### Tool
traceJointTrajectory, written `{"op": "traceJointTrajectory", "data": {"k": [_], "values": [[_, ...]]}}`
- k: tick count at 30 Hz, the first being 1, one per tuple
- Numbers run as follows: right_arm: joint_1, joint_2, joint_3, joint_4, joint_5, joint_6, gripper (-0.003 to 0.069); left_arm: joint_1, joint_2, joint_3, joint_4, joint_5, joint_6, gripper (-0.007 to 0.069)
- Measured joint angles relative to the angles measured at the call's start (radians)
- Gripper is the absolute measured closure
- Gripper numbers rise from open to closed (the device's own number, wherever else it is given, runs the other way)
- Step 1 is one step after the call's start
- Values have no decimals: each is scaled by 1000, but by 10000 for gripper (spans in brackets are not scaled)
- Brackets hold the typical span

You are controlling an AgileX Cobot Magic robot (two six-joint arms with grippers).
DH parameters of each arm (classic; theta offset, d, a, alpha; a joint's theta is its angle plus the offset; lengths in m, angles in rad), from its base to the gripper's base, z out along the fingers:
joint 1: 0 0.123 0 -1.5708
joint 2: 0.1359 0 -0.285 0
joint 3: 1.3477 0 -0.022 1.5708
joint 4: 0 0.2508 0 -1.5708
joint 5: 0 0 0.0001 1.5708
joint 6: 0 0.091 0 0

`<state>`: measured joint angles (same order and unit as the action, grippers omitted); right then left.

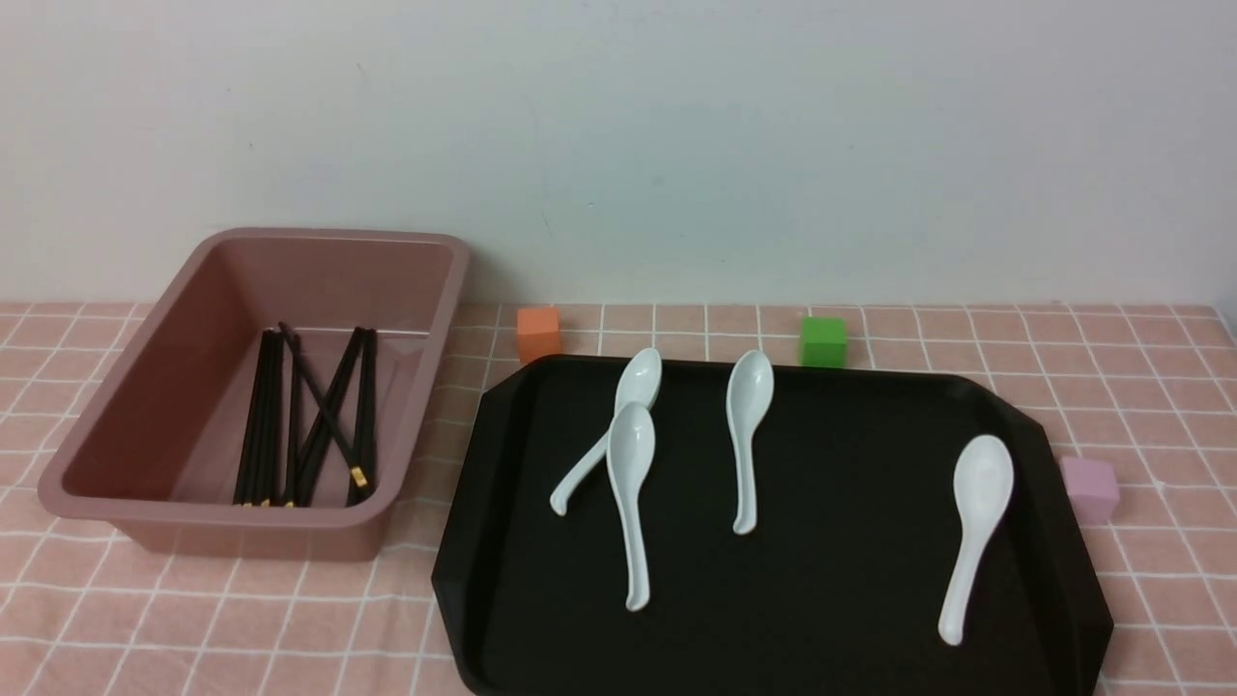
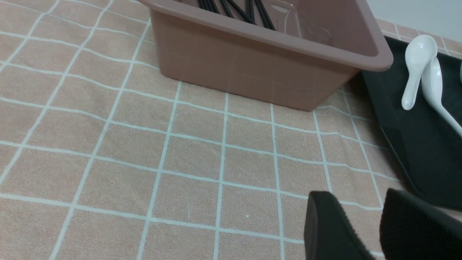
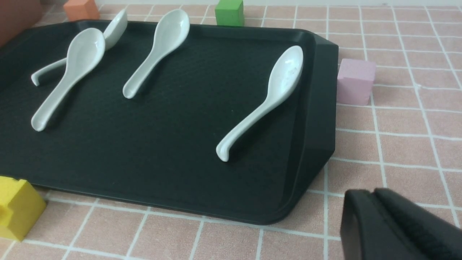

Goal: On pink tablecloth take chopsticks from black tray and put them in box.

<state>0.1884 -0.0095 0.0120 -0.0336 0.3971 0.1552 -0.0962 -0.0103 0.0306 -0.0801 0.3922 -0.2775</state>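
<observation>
Inside the box (image 1: 193,406) lie the chopsticks (image 1: 309,425) — left gripper (image 2: 375,224) parted, empty; right gripper (image 3: 375,209) closed.

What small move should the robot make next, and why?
Probably none beyond keeping both arms back: the long thin black chopsticks all lie in the deep mauve plastic box, and the glossy black tray holds only white spoons.

Your front view looks forward and down over the counter. The left wrist view sits low near the box (image 2: 274,68); the right wrist view near the black tray (image 3: 317,108), which all share.
</observation>
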Motion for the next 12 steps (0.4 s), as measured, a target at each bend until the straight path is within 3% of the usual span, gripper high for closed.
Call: {"op": "traceJointTrajectory", "data": {"k": [12], "values": [[0,0,1,0,0,0,589,0,0,0,0,0,0,386]]}}
